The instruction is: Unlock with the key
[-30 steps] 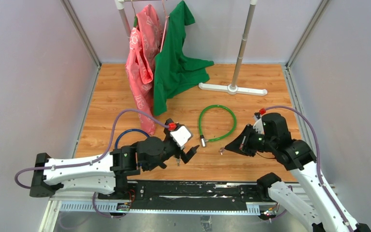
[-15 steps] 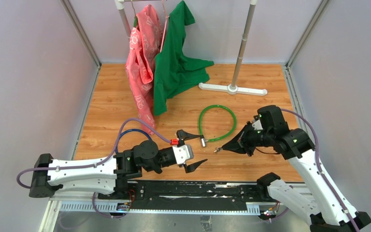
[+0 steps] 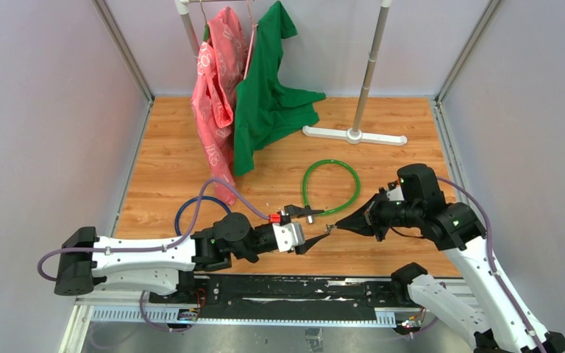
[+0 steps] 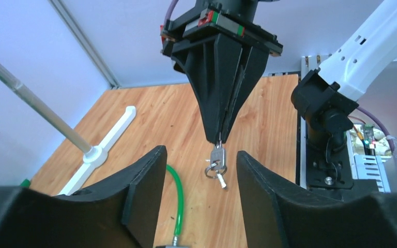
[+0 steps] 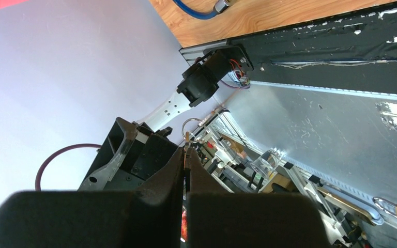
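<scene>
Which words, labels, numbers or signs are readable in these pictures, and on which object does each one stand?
No text can be read with certainty.
pink garment: white print, too blurred to read.
keys in the right gripper: any stamp is too small to read.

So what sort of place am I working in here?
Probably a robotics lab test cell: plain grey panel walls on aluminium frame posts, a wood-grain tabletop, and a white garment rack hung with a green shirt.
</scene>
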Controlling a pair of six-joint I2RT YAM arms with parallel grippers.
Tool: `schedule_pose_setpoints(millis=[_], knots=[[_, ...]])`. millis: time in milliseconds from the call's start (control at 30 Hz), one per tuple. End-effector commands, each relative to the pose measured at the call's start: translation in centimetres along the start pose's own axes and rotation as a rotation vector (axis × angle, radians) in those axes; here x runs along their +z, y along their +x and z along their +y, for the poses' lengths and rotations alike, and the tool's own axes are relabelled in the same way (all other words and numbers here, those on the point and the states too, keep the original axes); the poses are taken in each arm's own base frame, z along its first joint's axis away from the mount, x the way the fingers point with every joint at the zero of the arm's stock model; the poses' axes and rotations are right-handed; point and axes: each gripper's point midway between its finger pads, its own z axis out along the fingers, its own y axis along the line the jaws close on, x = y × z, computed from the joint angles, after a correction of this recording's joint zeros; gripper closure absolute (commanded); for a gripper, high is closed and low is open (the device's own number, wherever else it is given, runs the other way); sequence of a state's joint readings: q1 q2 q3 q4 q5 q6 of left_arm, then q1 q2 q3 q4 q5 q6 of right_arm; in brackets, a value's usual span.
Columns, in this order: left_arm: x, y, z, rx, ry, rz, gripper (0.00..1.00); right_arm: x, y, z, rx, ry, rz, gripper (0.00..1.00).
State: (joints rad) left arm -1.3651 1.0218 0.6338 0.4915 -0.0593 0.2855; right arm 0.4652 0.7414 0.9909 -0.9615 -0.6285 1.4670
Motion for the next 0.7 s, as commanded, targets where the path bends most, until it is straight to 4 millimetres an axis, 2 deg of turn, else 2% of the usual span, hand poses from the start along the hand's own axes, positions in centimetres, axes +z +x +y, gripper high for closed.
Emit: schedule_pose_setpoints(millis=[0, 333, 667], knots=[[0.7, -1.9, -0.3, 0.045, 0.006, -0.100, 0.44, -0.3, 1.0, 0.1, 0.029, -0.007, 0.044, 1.00], [0.8, -0.8, -1.0, 0.118, 0.035, -0.105, 0.46, -1.0, 1.5, 1.0, 0.023, -0.043, 0.046, 1.00], [0.5, -1.4, -0.9, 0.181, 0.026, -0.163, 0.52, -1.4, 2.4, 2.1, 0.029, -0.110, 0.100, 1.00]])
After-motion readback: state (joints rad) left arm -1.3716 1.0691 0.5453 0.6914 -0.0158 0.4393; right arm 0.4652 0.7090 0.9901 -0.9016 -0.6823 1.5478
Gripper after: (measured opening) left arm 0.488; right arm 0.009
